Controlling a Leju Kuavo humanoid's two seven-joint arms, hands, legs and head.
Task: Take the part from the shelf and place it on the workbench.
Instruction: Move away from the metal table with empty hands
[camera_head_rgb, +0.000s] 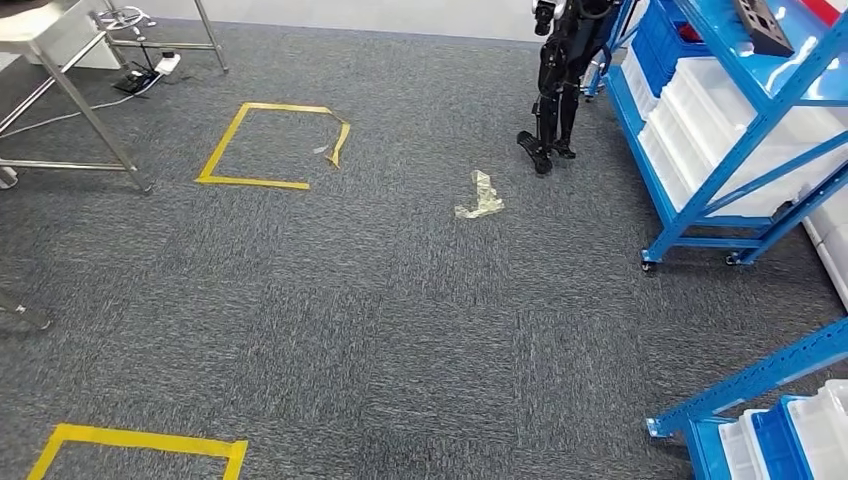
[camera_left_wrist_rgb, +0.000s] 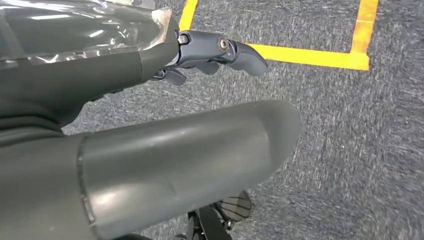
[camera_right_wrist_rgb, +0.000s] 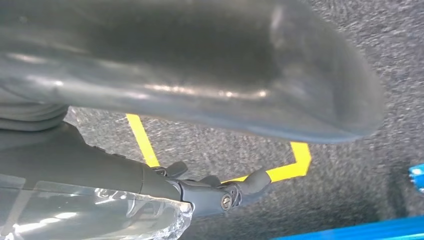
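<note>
A dark part (camera_head_rgb: 762, 25) with holes lies on the upper level of the blue shelf (camera_head_rgb: 770, 95) at the far right of the head view. The metal workbench (camera_head_rgb: 40, 35) stands at the far left, its legs on the carpet. My left hand (camera_left_wrist_rgb: 125, 65) hangs over the grey carpet beside a yellow tape corner; its dark fingers (camera_left_wrist_rgb: 225, 50) are stretched out with nothing in them. Over the carpet my right hand (camera_right_wrist_rgb: 125, 180) hangs as well, its fingers (camera_right_wrist_rgb: 230, 195) apart and holding nothing.
White bins (camera_head_rgb: 720, 120) fill the blue shelf. A second blue shelf (camera_head_rgb: 770, 420) stands near right. A black legged robot (camera_head_rgb: 558, 80) stands by the shelf's left end. Crumpled tape (camera_head_rgb: 480, 196) lies on the carpet. Yellow tape squares (camera_head_rgb: 270, 145) mark the floor.
</note>
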